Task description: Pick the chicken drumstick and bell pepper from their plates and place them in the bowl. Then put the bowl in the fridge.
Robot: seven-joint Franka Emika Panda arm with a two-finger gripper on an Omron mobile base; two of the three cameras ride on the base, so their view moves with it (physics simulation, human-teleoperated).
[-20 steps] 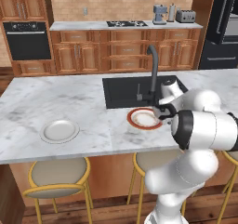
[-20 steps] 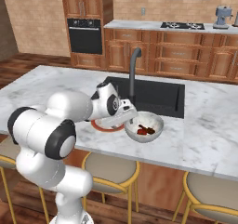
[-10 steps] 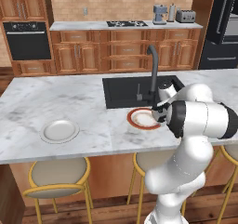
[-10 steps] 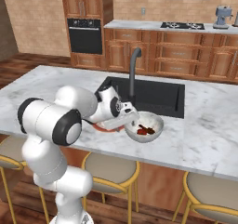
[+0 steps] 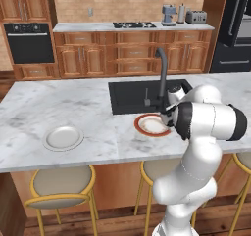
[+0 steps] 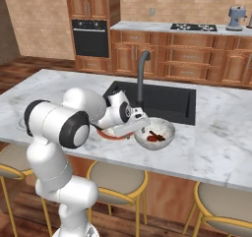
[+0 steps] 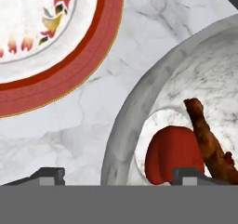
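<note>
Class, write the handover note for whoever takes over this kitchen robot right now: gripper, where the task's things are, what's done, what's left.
Gripper: open, straddling the bowl's near rim, holding nothing.
Bowl: on the island counter, beside the red-rimmed plate.
Bell pepper and chicken drumstick: both in the bowl.
Plain plate: bare, far left of the counter.
Done: both foods moved.
Left: grip the bowl, carry it to the fridge.

Count of items on and around the bench

Two plates: one plain white-grey (image 5: 62, 138), one with an orange-red rim (image 5: 148, 126). One bowl (image 6: 155, 133), holding one bell pepper (image 7: 173, 155) and one chicken drumstick (image 7: 208, 145). One sink (image 6: 156, 100), one faucet (image 6: 141, 74). Three stools in the left base view.
</note>
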